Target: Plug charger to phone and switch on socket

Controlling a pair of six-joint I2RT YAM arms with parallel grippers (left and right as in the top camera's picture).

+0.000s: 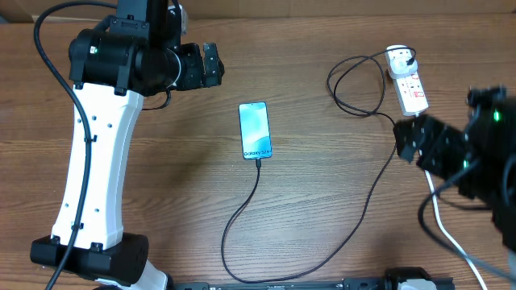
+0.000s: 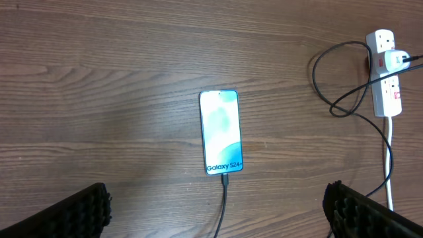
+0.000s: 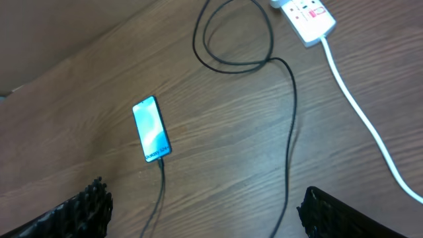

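Note:
The phone (image 1: 255,130) lies flat mid-table with its screen lit; it also shows in the left wrist view (image 2: 221,132) and right wrist view (image 3: 152,129). The charger (image 1: 242,217), a thin black cable, has its tip in the phone's near end (image 2: 225,177) and loops round to the socket (image 1: 409,84), a white power strip at the far right (image 2: 385,79) (image 3: 305,14). My left gripper (image 1: 211,64) hangs open above the table, left of the phone. My right gripper (image 1: 405,138) is open, just below the socket. Both hold nothing.
A thick white cord (image 3: 360,112) runs from the socket toward the table's near right edge. The left arm's white base (image 1: 97,201) stands at the near left. A black cable loop (image 1: 355,84) lies left of the socket.

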